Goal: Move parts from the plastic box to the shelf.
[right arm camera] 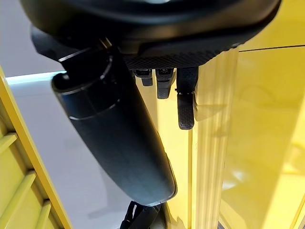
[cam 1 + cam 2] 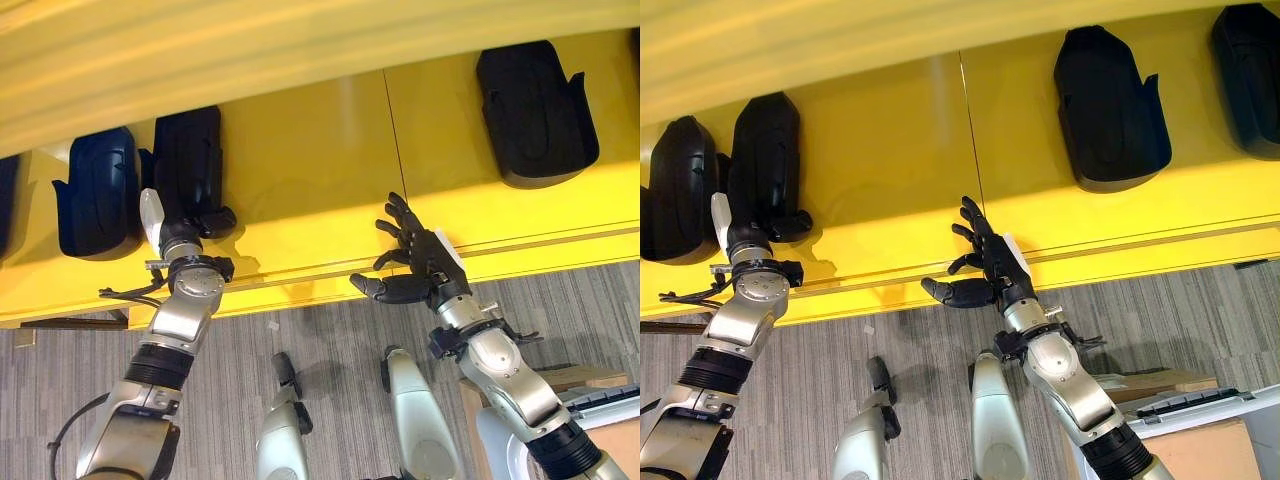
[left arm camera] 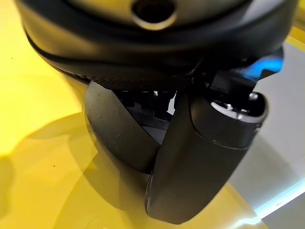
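Observation:
A yellow shelf [image 2: 300, 150] spans the head views, with black moulded parts lying on it. My left hand [image 2: 205, 222] reaches onto the shelf and is open at the lower end of one black part [image 2: 187, 160], which rests on the shelf surface. Close up, the left wrist view shows that part [image 3: 114, 133] beside the thumb [image 3: 205, 157]. My right hand [image 2: 415, 255] hovers open and empty just in front of the shelf's front edge, near the middle seam. Its fingers [image 1: 186, 109] are straight, with the thumb [image 1: 119, 143] spread.
Other black parts lie on the shelf: one [image 2: 95, 190] right beside the one at my left hand, one [image 2: 535, 105] at the right, another [image 2: 1250, 70] further right. A grey plastic box rim [image 2: 1200, 405] and a cardboard box [image 2: 1205, 450] stand at the lower right, on striped grey floor.

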You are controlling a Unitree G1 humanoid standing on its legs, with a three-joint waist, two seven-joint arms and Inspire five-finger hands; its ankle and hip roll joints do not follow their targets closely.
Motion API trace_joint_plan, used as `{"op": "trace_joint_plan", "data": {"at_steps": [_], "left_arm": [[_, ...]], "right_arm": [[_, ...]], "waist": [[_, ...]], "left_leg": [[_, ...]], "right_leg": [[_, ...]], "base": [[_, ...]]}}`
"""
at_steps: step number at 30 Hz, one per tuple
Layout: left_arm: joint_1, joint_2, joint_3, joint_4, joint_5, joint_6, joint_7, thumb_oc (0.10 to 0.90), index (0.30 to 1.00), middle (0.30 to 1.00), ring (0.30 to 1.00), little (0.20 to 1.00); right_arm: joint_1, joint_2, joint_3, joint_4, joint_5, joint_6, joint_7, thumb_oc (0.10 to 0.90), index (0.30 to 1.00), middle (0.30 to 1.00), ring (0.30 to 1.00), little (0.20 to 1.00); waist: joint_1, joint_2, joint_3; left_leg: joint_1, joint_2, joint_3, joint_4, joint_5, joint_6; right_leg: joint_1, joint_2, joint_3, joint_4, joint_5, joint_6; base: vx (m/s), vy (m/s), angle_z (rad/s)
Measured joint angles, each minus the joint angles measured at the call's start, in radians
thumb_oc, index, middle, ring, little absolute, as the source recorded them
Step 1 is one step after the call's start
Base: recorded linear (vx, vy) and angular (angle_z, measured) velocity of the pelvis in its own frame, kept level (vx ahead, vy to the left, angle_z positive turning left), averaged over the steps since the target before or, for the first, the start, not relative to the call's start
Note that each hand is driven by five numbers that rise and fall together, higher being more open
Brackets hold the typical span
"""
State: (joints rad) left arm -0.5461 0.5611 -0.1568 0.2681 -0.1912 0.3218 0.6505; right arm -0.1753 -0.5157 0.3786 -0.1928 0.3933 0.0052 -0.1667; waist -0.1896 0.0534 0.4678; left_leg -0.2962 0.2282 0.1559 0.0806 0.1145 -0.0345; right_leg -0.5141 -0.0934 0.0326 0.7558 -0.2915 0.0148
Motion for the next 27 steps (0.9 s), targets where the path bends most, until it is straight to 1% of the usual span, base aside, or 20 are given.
{"op": "trace_joint_plan", "data": {"at_steps": [6,8,11,12,13,14,21,24,27], "left_arm": [[-0.005,0.000,0.002,-0.044,0.002,-0.004,0.016,0.900,1.000,1.000,1.000,1.000],[-0.014,-0.001,0.005,-0.068,0.003,-0.029,0.029,0.900,1.000,1.000,1.000,1.000],[-0.019,-0.003,0.007,-0.093,0.003,-0.059,0.056,0.900,1.000,1.000,1.000,1.000],[-0.024,-0.005,0.008,-0.100,0.012,-0.087,0.070,0.900,1.000,1.000,1.000,1.000],[-0.036,-0.012,0.008,-0.103,0.021,-0.102,0.074,0.900,1.000,1.000,1.000,1.000],[-0.040,-0.020,0.008,-0.106,0.029,-0.109,0.078,0.900,1.000,1.000,1.000,1.000],[-0.042,-0.030,0.008,-0.117,0.050,-0.130,0.081,0.900,1.000,1.000,1.000,1.000],[-0.042,-0.030,0.008,-0.117,0.051,-0.152,0.086,0.900,1.000,1.000,1.000,1.000],[-0.042,-0.030,0.008,-0.121,0.059,-0.160,0.086,0.900,1.000,1.000,1.000,1.000]], "right_arm": [[0.001,0.002,0.002,0.000,0.000,-0.012,-0.008,0.900,1.000,1.000,1.000,1.000],[0.003,0.002,0.005,0.000,0.001,-0.020,-0.015,0.900,1.000,1.000,1.000,1.000],[0.003,0.002,0.009,0.000,0.001,-0.023,-0.018,0.900,1.000,1.000,1.000,1.000],[0.002,0.002,0.013,0.000,0.001,-0.023,-0.018,0.900,1.000,1.000,1.000,1.000],[0.002,0.002,0.014,0.000,0.001,-0.023,-0.020,0.900,1.000,1.000,1.000,1.000],[0.002,0.002,0.015,0.000,0.001,-0.023,-0.026,0.900,1.000,1.000,1.000,1.000],[0.002,0.002,0.020,0.000,0.001,-0.026,-0.030,0.900,1.000,1.000,1.000,1.000],[0.003,0.002,0.021,0.001,0.002,-0.029,-0.030,0.900,1.000,1.000,1.000,1.000],[0.003,0.002,0.022,0.003,0.002,-0.032,-0.033,0.900,1.000,1.000,1.000,1.000]], "waist": [[0.000,-0.011,0.007],[0.001,-0.014,0.008],[0.001,-0.014,0.008],[0.001,-0.014,0.008],[0.001,-0.014,0.008],[0.001,-0.014,0.008],[0.001,-0.014,0.008],[0.001,-0.014,0.008],[0.001,-0.014,0.008]], "left_leg": [[-0.007,0.003,-0.014,0.000,0.003,-0.005],[-0.010,0.009,-0.020,0.001,0.012,-0.016],[-0.010,0.011,-0.025,0.001,0.016,-0.013],[-0.010,0.015,-0.028,0.002,0.034,-0.014],[-0.012,0.016,-0.032,0.002,0.048,-0.010],[-0.013,0.016,-0.032,0.002,0.048,-0.013],[-0.014,0.016,-0.034,0.002,0.047,-0.015],[-0.014,0.016,-0.034,0.002,0.051,-0.009],[-0.014,0.016,-0.034,0.002,0.048,-0.014]], "right_leg": [[0.000,0.004,-0.009,-0.003,0.002,-0.003],[0.000,0.009,-0.014,-0.004,0.002,-0.003],[0.001,0.013,-0.015,-0.004,0.001,-0.003],[0.001,0.017,-0.016,-0.003,0.002,-0.004],[0.000,0.018,-0.016,-0.003,0.001,-0.004],[0.000,0.018,-0.016,-0.003,0.001,-0.004],[0.000,0.018,-0.016,-0.004,0.001,-0.004],[0.000,0.018,-0.017,-0.004,0.002,-0.004],[0.001,0.018,-0.016,-0.005,0.002,-0.004]], "base": [[0.00,-0.010,0.01],[0.01,-0.039,0.01],[0.00,-0.042,-0.02],[-0.02,-0.038,-0.04],[-0.01,-0.037,-0.03],[0.00,0.000,0.00],[0.00,0.000,0.00],[0.00,0.000,0.00],[0.00,0.000,0.00]]}}
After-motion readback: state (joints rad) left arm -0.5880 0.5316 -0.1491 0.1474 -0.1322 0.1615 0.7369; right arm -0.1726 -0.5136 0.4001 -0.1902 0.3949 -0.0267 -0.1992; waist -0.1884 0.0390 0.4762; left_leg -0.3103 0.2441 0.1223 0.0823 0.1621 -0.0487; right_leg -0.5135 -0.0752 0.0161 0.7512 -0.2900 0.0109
